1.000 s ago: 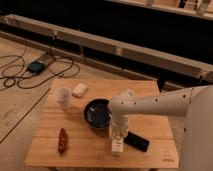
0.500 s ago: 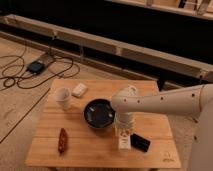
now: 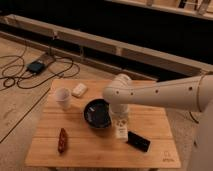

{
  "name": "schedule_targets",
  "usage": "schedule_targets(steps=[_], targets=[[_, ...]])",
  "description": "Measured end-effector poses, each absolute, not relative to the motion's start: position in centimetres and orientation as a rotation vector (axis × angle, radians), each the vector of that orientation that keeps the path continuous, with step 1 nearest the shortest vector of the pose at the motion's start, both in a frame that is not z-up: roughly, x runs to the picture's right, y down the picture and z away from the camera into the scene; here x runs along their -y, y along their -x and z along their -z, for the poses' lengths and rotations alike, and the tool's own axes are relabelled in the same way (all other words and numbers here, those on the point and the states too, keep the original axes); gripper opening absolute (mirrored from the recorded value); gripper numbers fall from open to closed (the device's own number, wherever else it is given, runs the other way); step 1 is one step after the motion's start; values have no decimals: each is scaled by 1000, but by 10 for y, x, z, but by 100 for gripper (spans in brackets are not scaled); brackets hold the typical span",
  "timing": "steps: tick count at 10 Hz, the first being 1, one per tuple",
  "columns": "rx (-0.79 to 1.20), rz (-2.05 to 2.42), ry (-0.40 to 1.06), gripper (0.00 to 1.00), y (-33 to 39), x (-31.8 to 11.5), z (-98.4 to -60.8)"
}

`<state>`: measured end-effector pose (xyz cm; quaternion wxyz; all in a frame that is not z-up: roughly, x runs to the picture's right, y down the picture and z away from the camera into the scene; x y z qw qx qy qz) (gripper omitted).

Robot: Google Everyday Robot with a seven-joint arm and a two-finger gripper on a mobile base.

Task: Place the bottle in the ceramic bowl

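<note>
The cream-white bottle (image 3: 121, 130) hangs under my gripper (image 3: 120, 121), just right of the ceramic bowl (image 3: 97, 113). The gripper is shut on the bottle's upper part and holds it slightly above the wooden table (image 3: 90, 150). The bowl is dark, glossy and round, and sits at the table's middle. It looks empty. My white arm reaches in from the right, and its wrist covers the bowl's right rim and hides the fingers.
A translucent white cup (image 3: 63, 97) stands left of the bowl, with a small white block (image 3: 79, 90) behind it. A brown packet (image 3: 62, 140) lies front left. A black flat object (image 3: 138, 142) lies front right, close to the bottle. Cables lie on the floor at left.
The bottle has risen from the table near the front and moved up toward the bowl's right rim, carried by the gripper. The bowl, cup and other items have not moved.
</note>
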<state>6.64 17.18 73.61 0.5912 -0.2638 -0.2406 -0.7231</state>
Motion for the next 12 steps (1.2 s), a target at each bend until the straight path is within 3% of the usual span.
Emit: schedule_targets(steps=[4,9,10,12], targets=[[574,1814,544,0,-30,-126,-759],[626,1889,471,1,-10,-108,-803],[639,1900,443,5,-5,-107,-813],[666,1919,375,25,7,-108,-832]])
